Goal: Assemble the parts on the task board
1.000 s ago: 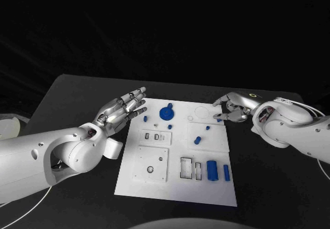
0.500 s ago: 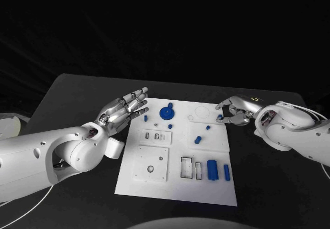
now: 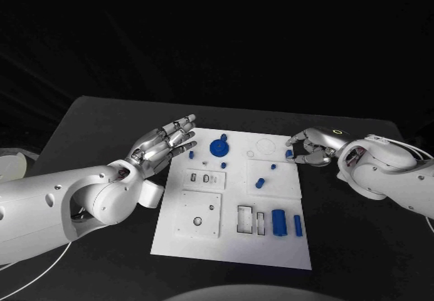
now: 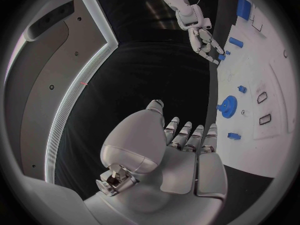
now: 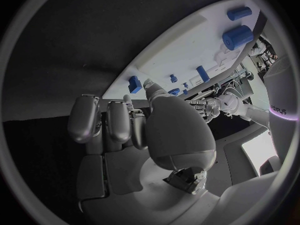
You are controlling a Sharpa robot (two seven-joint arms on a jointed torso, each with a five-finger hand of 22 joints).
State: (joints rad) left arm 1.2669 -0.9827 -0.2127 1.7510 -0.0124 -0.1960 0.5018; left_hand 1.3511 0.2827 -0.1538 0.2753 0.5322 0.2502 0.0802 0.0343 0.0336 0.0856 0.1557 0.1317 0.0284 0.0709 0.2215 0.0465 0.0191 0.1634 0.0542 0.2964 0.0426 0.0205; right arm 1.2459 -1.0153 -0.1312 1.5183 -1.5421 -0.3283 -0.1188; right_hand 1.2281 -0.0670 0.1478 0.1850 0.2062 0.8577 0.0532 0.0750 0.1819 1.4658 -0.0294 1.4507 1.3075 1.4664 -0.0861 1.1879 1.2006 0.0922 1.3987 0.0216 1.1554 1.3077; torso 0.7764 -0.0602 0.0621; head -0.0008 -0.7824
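White and flat, the task board (image 3: 201, 221) lies mid-counter (image 3: 90, 119), small blue parts on it: a toothed wheel (image 3: 219, 148) near its far edge, two cylinders (image 3: 280, 222) near its near right corner. My left hand (image 3: 163, 145) hovers at the board's left edge, fingers spread, empty. My right hand (image 3: 308, 147), fingers curled just short of a small blue block (image 3: 290, 153), has slid slightly along the far right edge.

A robotics lab or test cell: a black surface (image 3: 108, 125) in a darkened space carries a white task board (image 3: 231, 248) dotted with small blue parts (image 3: 280, 223).
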